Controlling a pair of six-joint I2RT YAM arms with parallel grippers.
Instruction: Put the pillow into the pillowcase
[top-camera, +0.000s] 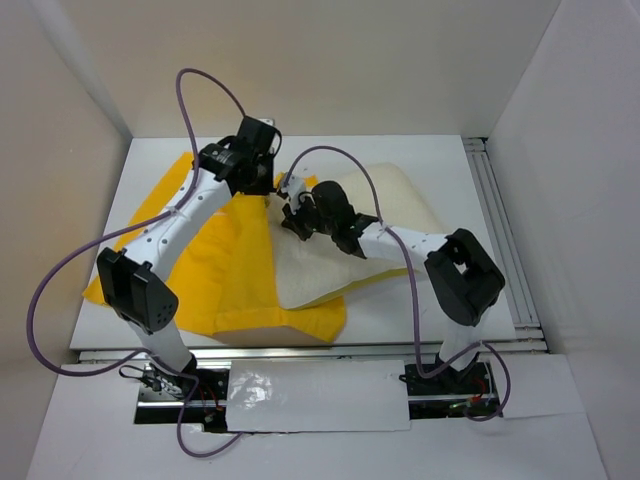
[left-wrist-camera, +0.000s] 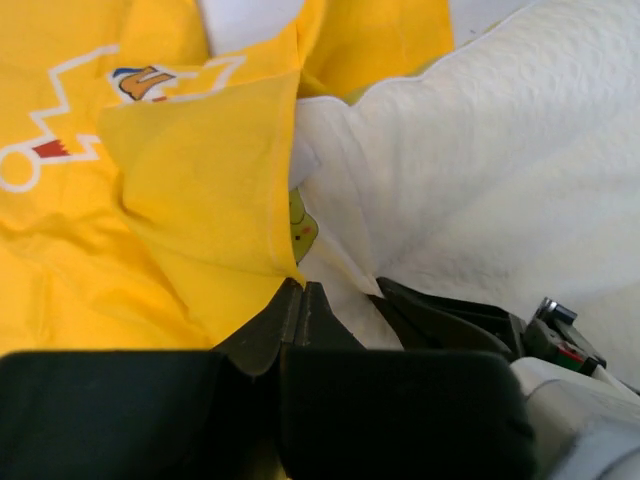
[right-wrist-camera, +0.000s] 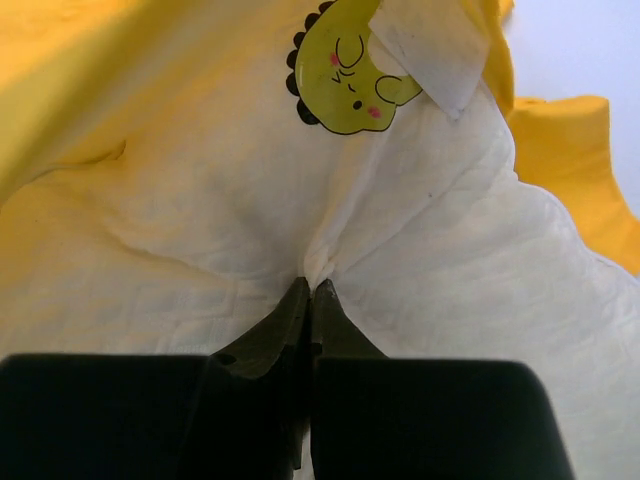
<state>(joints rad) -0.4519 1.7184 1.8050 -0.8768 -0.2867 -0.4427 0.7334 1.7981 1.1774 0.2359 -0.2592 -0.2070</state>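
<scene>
From above, my left arm (top-camera: 188, 215) covers the pillowcase (top-camera: 230, 280) beneath it. At my left wrist, the pillowcase hides most of the green cartoon mark (left-wrist-camera: 303, 228) on the pillow (left-wrist-camera: 480, 170), and the printed drawing (left-wrist-camera: 60, 130) runs off the left edge.

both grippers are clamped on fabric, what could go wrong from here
1. The left gripper seems to pinch only the thin edge of the pillowcase; a pull may slip it free.
2. The right gripper holds just a small pucker of the pillow, so the pillow might slip out instead of sliding in.
3. In the top view both arms work close together and could bump.
</scene>
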